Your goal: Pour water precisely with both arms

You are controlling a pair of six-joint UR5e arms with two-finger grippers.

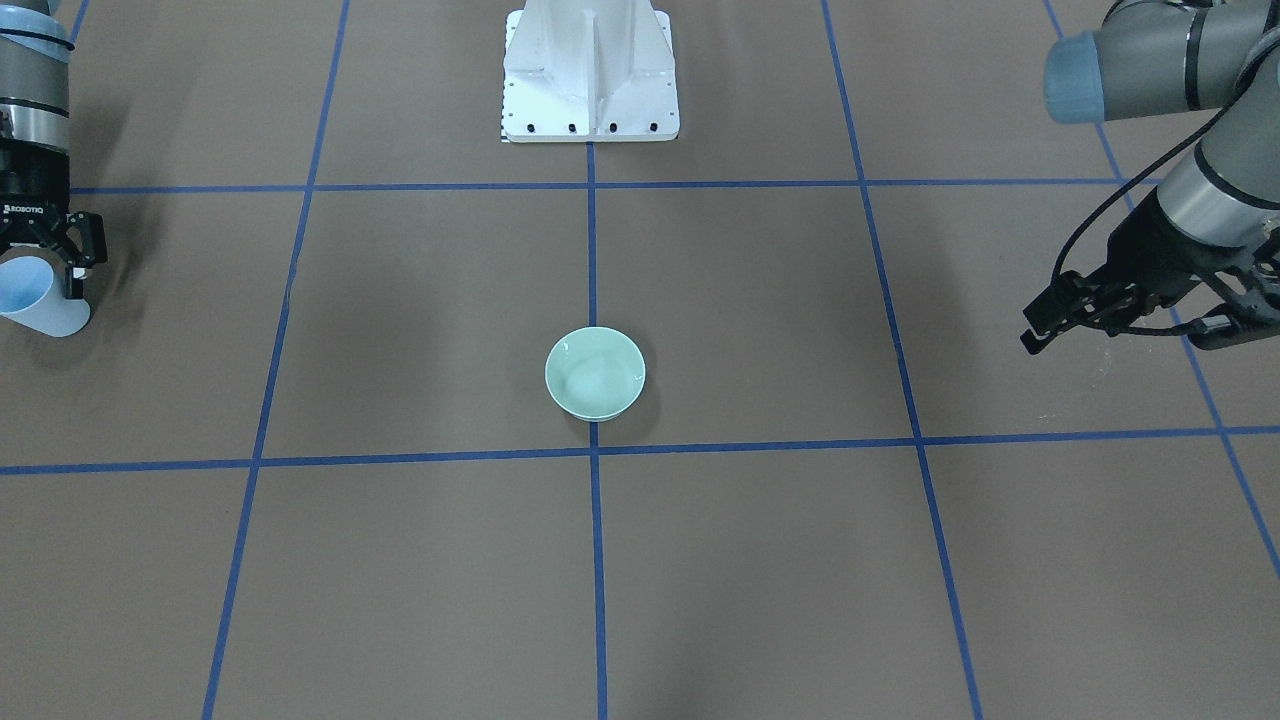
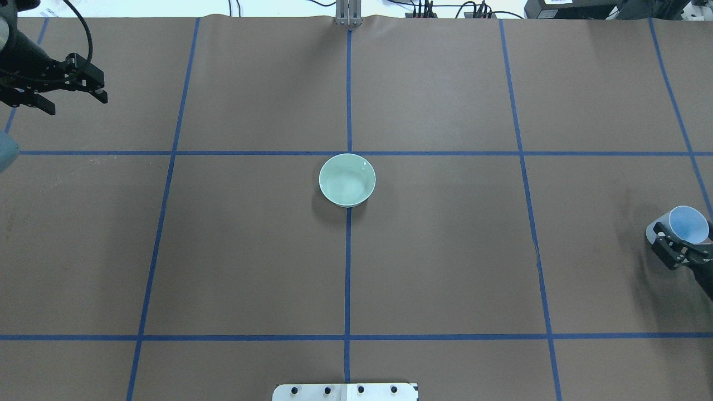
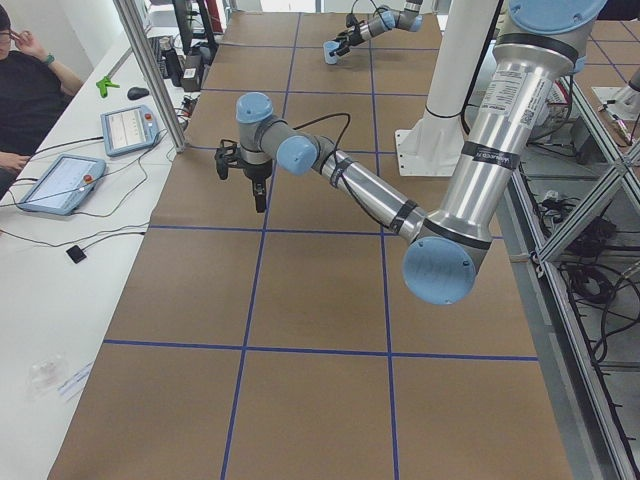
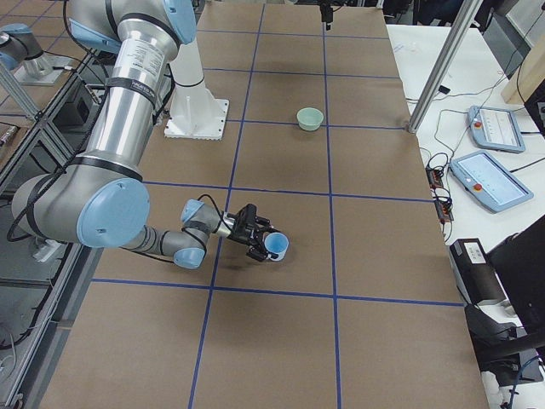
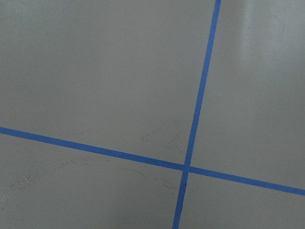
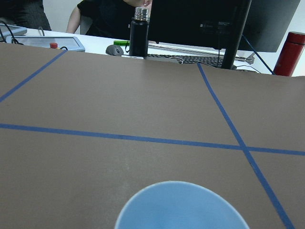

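**Gripper open around a cup at one table end, with the bowl at centre**

With the light blue cup (image 2: 688,224) between its open fingers, the right gripper (image 2: 671,245) sits low at the robot's right end of the brown table (image 2: 445,250); the cup is upright, its mouth facing up. Pale green bowl (image 2: 347,179): upright on the central blue tape line (image 2: 348,267), well apart from both arms, holding the water (image 2: 348,184), seen only as a faint sheen. Left gripper (image 2: 78,92): at the opposite end, above the table, fingers spread, holding nothing. White pedestal base (image 1: 590,75): behind the bowl. A seated person (image 3: 25,100) is at the side bench.
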